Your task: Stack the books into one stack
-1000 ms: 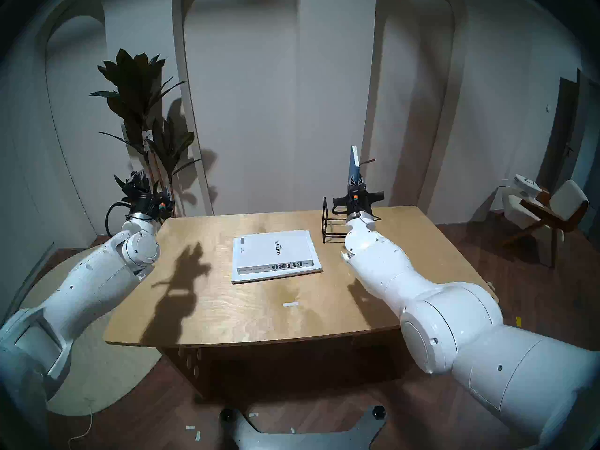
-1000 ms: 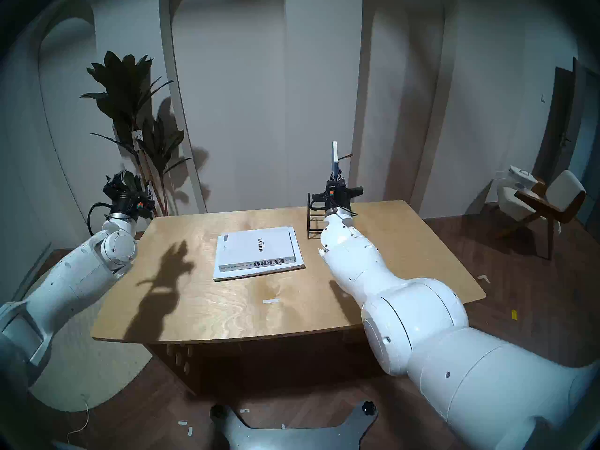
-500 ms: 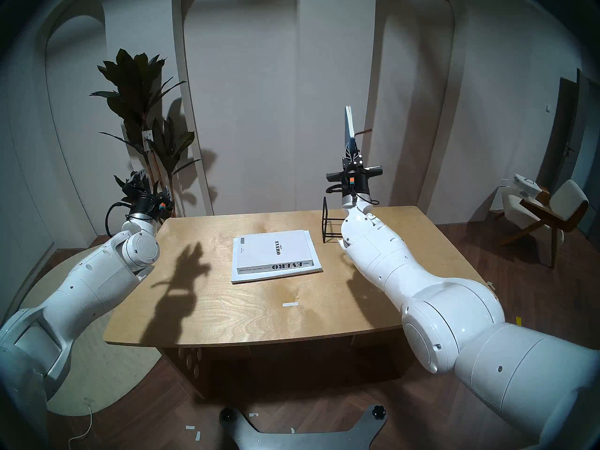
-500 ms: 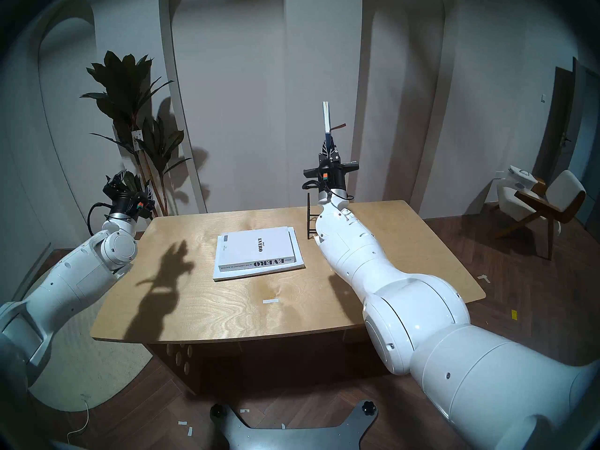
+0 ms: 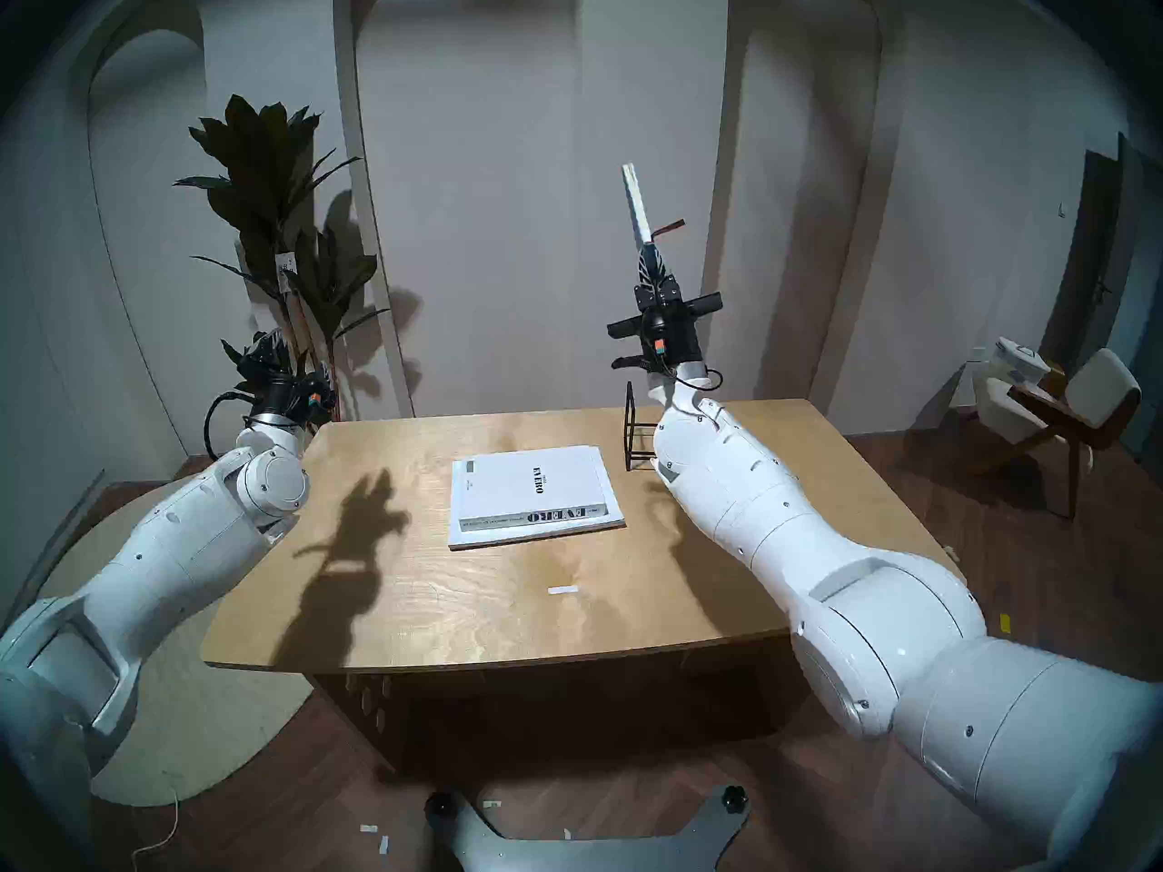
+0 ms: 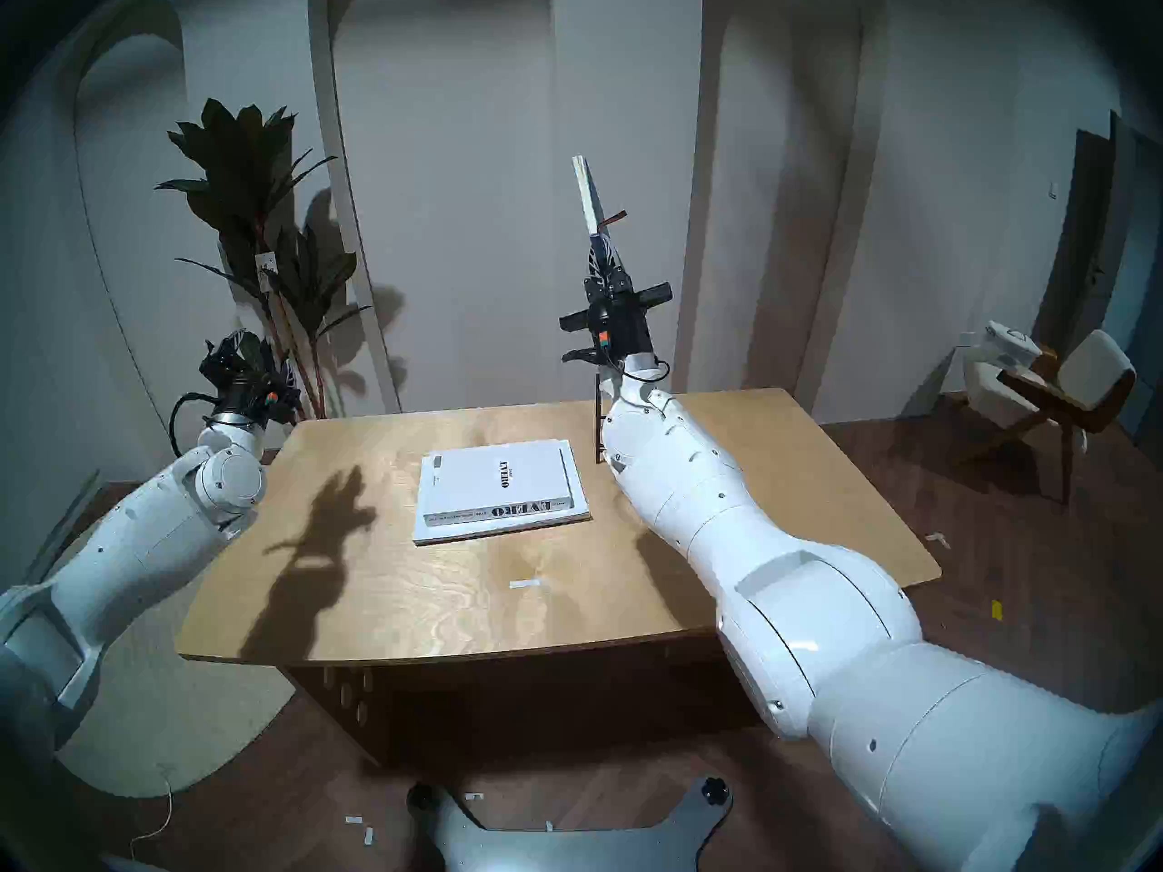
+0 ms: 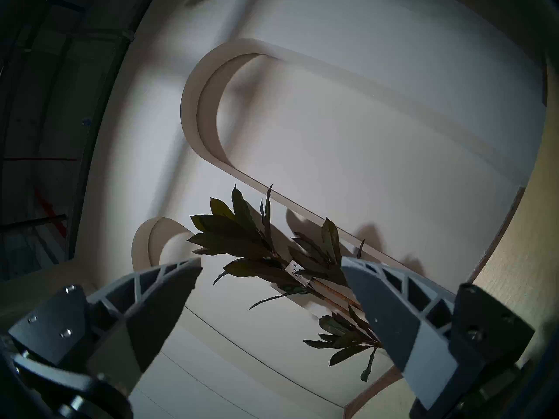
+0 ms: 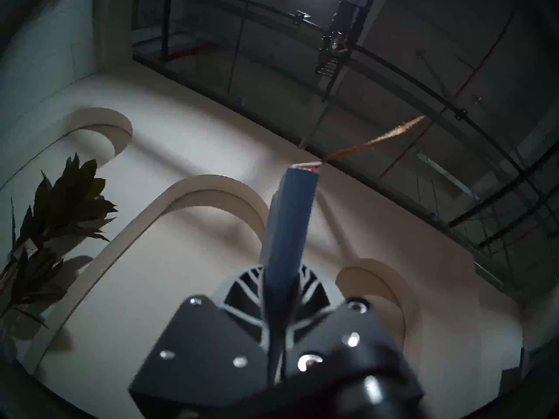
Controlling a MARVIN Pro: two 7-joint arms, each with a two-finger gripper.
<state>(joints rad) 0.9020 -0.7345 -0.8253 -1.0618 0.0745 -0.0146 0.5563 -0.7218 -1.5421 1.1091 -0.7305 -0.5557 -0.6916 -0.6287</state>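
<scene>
The small blue notebook with a brown ribbon [image 5: 637, 202] is clamped on edge in the right claw [image 5: 648, 257] high above the bench's far right corner, while the left claw [image 7: 272, 276] is held apart off the far left corner, so a slip or a tilted landing on the thick white "EVERO" book [image 5: 532, 484], lying mid-bench on the thin white booklet [image 5: 613, 517], is risked.

My right pincer [image 8: 282, 291], matt dark ribbed plastic with bright metal screws just behind it, pinches the blue notebook [image 8: 289, 228]: smooth matt cover, pale paper page edge, a frayed rust cloth ribbon [image 8: 375, 140] trailing off its far end. Well below lie the matt white EVERO book [image 5: 532, 484] on a thin paper booklet [image 5: 613, 519], on a smooth grained wooden table [image 5: 478, 606] of slight sheen. My arm shells [image 5: 742, 506] are glossy white plastic; the wire stand [image 5: 635, 436] beside them is thin matt black metal.
</scene>
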